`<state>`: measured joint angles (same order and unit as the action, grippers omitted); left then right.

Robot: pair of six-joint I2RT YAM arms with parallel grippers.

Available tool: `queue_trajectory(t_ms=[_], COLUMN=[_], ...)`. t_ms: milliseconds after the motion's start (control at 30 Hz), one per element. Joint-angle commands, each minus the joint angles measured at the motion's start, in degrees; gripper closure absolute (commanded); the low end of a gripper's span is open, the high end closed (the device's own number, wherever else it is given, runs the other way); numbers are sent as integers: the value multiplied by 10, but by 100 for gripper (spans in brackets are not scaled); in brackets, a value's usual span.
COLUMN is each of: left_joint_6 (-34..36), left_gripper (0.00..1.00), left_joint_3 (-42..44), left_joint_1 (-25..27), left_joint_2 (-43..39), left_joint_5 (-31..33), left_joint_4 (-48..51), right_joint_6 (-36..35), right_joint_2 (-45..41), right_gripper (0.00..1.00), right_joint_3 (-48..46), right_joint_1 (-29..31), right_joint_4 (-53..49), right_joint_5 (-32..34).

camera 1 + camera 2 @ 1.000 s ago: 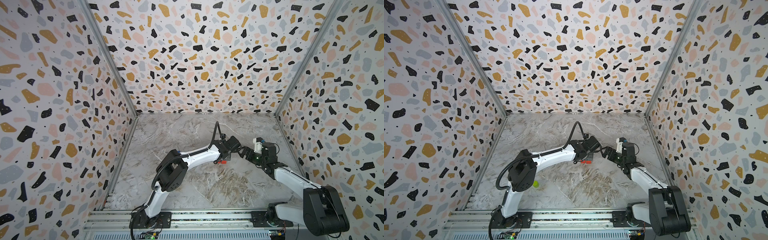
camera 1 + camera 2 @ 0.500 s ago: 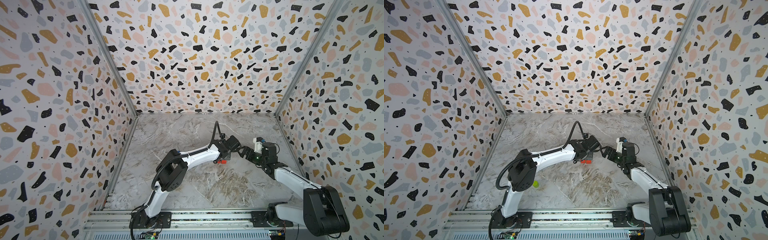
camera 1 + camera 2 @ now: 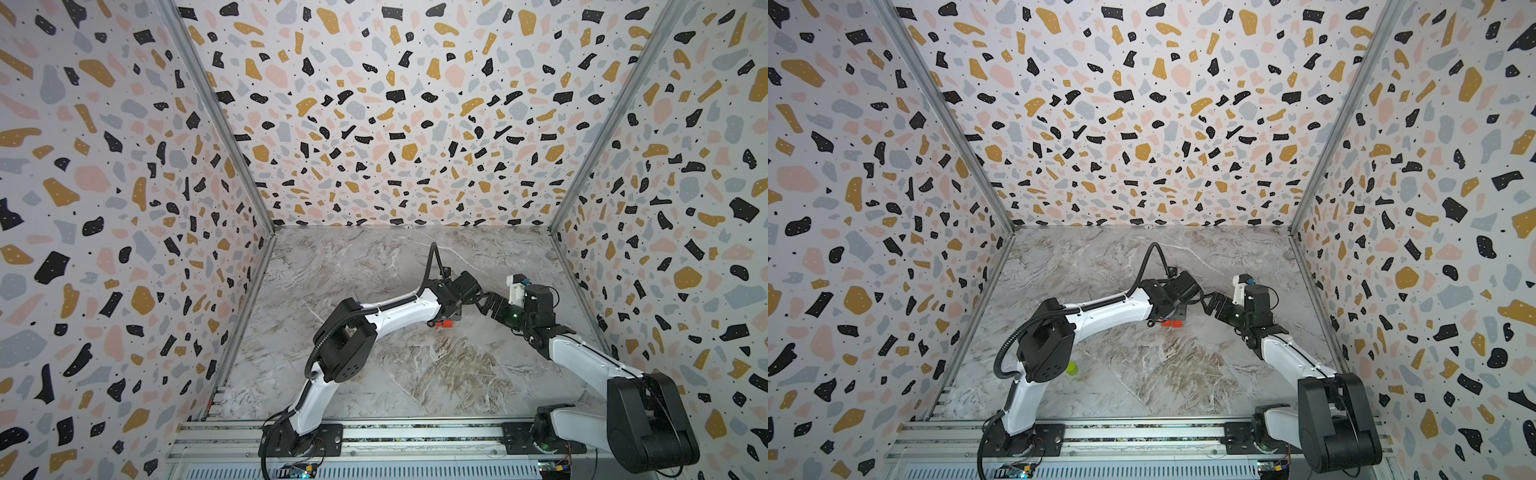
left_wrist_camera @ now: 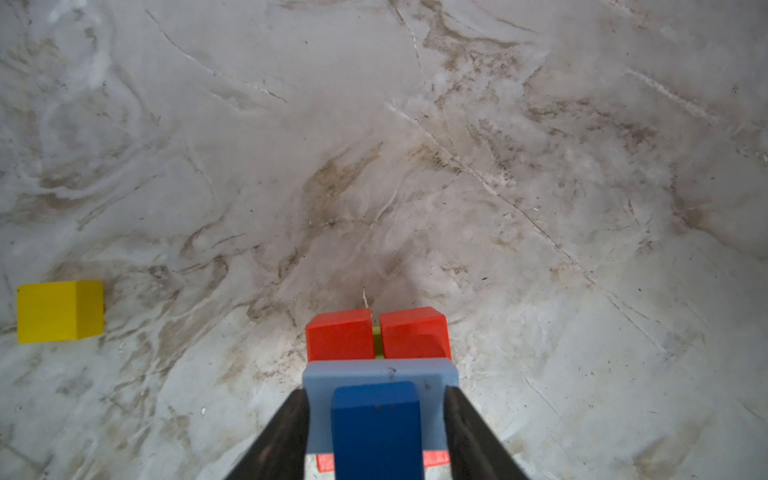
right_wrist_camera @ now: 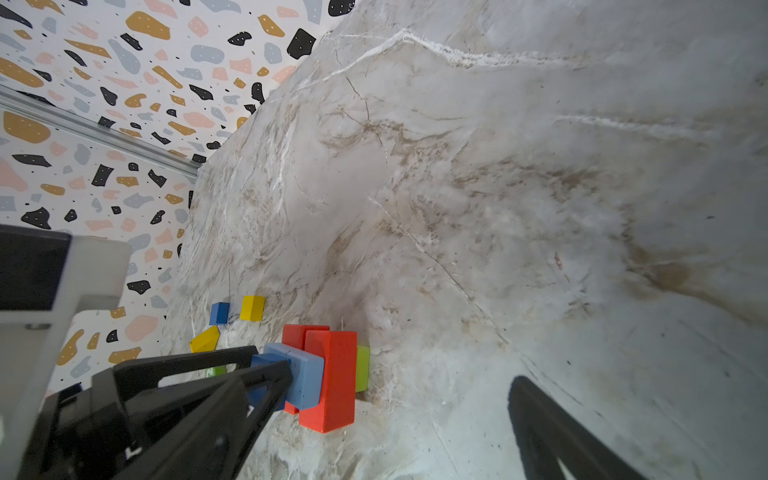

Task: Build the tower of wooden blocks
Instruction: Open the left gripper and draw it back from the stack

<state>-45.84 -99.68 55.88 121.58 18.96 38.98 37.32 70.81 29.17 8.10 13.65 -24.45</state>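
The wood block tower [image 5: 328, 374] stands mid-table: a lime block [image 5: 362, 368] lowest, two red bars [image 4: 376, 334] side by side, a light blue slab [image 4: 380, 372] across them, a dark blue block [image 4: 376, 428] on top. My left gripper [image 4: 376, 440] hangs over it, open, with a gap between each finger and the dark blue block. In both top views the left gripper [image 3: 455, 309] [image 3: 1179, 309] hides most of the tower, leaving only red [image 3: 445, 323] showing. My right gripper [image 5: 399, 386] [image 3: 484, 301] is open and empty, just right of the tower.
Loose wood blocks lie left of the tower: a yellow cube [image 4: 60, 311] [image 5: 252, 308], a blue cube [image 5: 219, 313] and a yellow angled piece [image 5: 204, 338]. A lime cylinder [image 3: 1072, 368] sits by the left arm's elbow. Patterned walls enclose the table [image 3: 415, 374] on three sides.
The left gripper's jaws have parted from the dark blue block, which stays on the tower. Neither arm has visibly shifted.
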Motion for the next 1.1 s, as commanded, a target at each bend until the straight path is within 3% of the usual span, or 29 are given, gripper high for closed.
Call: queue_trajectory(t_ms=[0,400,533,667,1067], left_joint_6=[6,19,23,26,62], left_gripper=[37,18,9,0,0], left_joint_3=[-24,2,82,195,465], left_joint_1=[-3,-8,-25,-60,-207], left_joint_2=[1,-94,-169,-260,-510], left_joint_5=[8,58,67,54,-4], left_joint_4=[5,24,1,-41,-132], right_joint_6=[0,-22,-39,-85,-202], right_joint_2=[-22,-45,-35,0,84], right_gripper=[1,1,4,10,17], right_joint_3=[-7,-13,-10,41,249], right_joint_1=[-3,-3,0,32,199], right_joint_4=[8,8,12,-55,-278], right_joint_5=[-4,8,-9,9,175])
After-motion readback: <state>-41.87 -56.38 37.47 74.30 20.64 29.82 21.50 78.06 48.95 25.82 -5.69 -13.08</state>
